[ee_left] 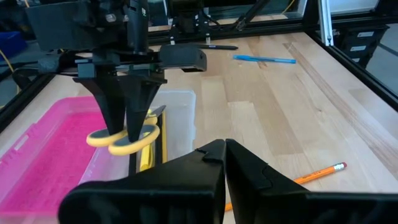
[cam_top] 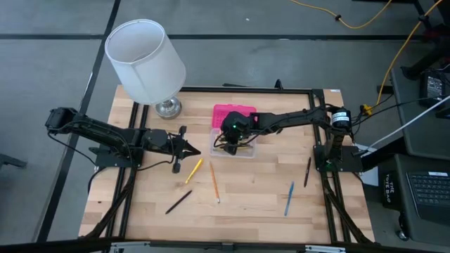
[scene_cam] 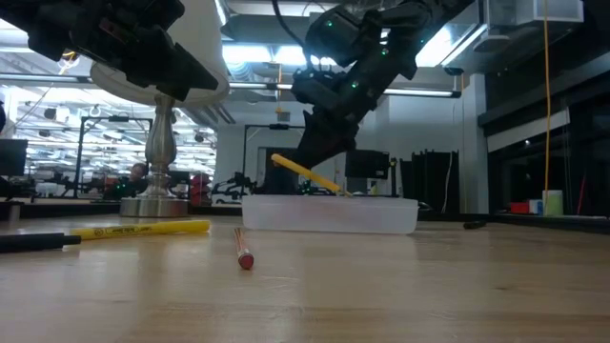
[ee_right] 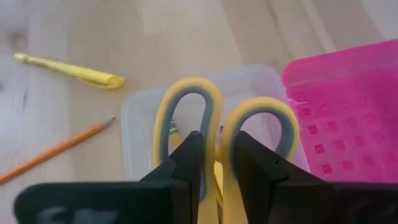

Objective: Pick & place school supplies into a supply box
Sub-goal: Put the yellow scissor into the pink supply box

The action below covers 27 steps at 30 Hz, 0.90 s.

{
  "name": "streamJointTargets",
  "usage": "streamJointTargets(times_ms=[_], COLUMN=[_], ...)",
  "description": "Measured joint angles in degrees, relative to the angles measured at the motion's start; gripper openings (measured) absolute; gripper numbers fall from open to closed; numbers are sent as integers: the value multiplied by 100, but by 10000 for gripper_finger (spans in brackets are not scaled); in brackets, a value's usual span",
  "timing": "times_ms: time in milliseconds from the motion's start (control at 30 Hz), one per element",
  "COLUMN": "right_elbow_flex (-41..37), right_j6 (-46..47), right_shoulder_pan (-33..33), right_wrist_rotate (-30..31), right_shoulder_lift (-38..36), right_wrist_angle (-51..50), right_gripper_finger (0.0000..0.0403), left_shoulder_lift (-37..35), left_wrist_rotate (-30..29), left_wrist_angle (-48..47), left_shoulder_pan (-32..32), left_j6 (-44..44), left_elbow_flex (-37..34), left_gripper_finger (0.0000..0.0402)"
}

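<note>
Right claw (ee_right: 214, 165) grips the yellow-handled scissors (ee_right: 217, 124), suspended over the clear supply box (ee_right: 140, 124) beside its pink lid (ee_right: 348, 112). Left claw (cam_top: 191, 149) is closed and empty above the surface (cam_top: 253, 190). Risk: the handles catch the box wall on release, tipping the scissors out.

The light wooden plank desk (cam_top: 246, 190) carried a clear plastic box (cam_top: 234, 149) with its bright pink lid (cam_top: 233, 114) lying open flat behind it. Near the back left corner stood a white-shaded lamp on a silver base (cam_top: 167, 107). Scattered in front lay a yellow marker (cam_top: 194, 171), an orange pencil (cam_top: 214, 182), a black pen (cam_top: 178, 202), a blue pen (cam_top: 289, 198) and a dark pen (cam_top: 307, 171) near the right edge.
</note>
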Motion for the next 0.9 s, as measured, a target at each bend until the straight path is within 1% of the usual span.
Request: streamJointTargets(times_ms=[167, 467, 667, 900], right_elbow_flex=[-2, -3, -4, -4], right_j6=[-62, -68, -89, -89], right_shoulder_pan=[-34, -118, -118, -116], right_wrist_rotate=[-47, -71, -71, -71], right_shoulder_lift=[0, 0, 0, 0], right_wrist_angle=[-2, -12, -7, -73], right_gripper_finger=[81, 105, 108, 109], left_shoulder_lift=[0, 0, 0, 0], left_wrist_rotate=[2, 7, 7, 9], left_wrist_angle=[1, 1, 1, -60], left_shoulder_pan=[0, 0, 0, 0], left_j6=[0, -2, -5, -212], left_elbow_flex=[0, 0, 0, 0], left_gripper_finger=[6, 6, 6, 6])
